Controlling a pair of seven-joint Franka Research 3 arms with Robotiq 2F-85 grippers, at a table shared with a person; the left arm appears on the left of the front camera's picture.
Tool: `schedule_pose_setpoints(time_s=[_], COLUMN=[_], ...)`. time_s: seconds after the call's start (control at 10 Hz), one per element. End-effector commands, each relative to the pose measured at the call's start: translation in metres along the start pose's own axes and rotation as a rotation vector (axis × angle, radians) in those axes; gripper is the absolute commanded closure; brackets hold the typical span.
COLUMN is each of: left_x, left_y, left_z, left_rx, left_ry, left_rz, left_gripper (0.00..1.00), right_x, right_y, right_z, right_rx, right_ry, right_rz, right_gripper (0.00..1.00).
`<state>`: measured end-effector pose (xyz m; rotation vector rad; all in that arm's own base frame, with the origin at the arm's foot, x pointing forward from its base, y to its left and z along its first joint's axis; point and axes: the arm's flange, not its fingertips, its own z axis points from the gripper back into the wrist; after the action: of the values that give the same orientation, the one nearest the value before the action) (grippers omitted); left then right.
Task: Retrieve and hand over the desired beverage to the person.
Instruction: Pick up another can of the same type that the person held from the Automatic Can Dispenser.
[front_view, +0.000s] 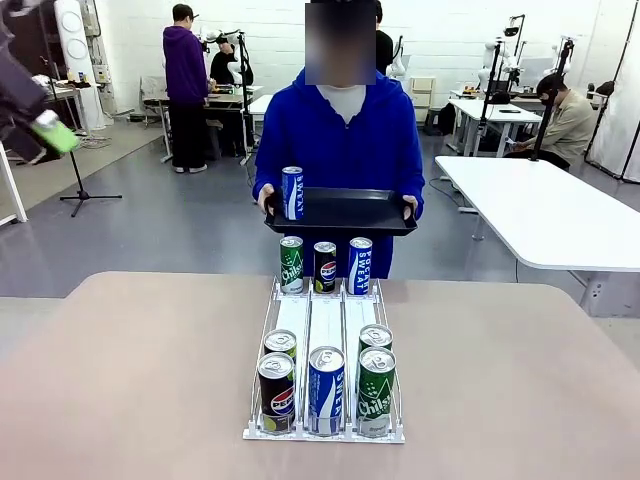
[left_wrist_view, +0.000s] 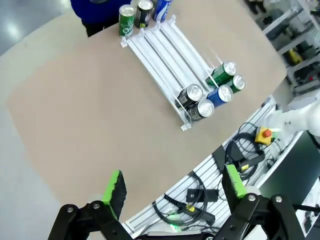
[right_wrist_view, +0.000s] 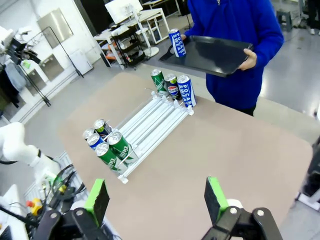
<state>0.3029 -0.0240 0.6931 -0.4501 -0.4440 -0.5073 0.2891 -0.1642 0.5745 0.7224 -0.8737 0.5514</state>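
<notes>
Beverage cans (front_view: 326, 390) wait in the white slotted rack (front_view: 325, 320) at lower centre, one blue can (front_view: 292, 193) stands on the blue-hooded person's (front_view: 340, 130) black tray (front_view: 350, 212), and both my jaws gape empty, so I judge fetching already done.

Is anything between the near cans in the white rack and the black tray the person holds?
Yes: a green can, a black can and a blue can stand upright at the white rack's far end, just in front of the black tray.

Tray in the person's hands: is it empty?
No, a blue can stands upright on the tray, near one end.
</notes>
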Motion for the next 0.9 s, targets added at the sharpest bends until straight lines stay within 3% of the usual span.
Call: schedule_pose_setpoints(time_s=[0.0, 0.2, 0.4, 0.8], left_x=[-0.028, -0.057, -0.078, -0.076], left_y=[0.028, 0.054, 0.058, 0.059], left_z=[-0.003, 0.008, 0.024, 0.034], left_rx=[-0.084, -0.091, -0.094, -0.088], left_ry=[-0.094, -0.207, -0.289, -0.264], left_rz=[-0.012, -0.007, -0.022, 0.005], left_gripper=[0.0, 0.0, 0.0, 0.0], right_x=[0.002, 0.002, 0.002, 0.002], right_y=[-0.002, -0.002, -0.002, -0.002], right_z=[-0.001, -0.001, -0.001, -0.001], right_rx=[0.021, 0.021, 0.021, 0.021], right_ry=[-0.033, -0.033, -0.033, -0.033], right_rz=[0.019, 0.019, 0.019, 0.019], right_gripper=[0.0, 0.0, 0.0, 0.0])
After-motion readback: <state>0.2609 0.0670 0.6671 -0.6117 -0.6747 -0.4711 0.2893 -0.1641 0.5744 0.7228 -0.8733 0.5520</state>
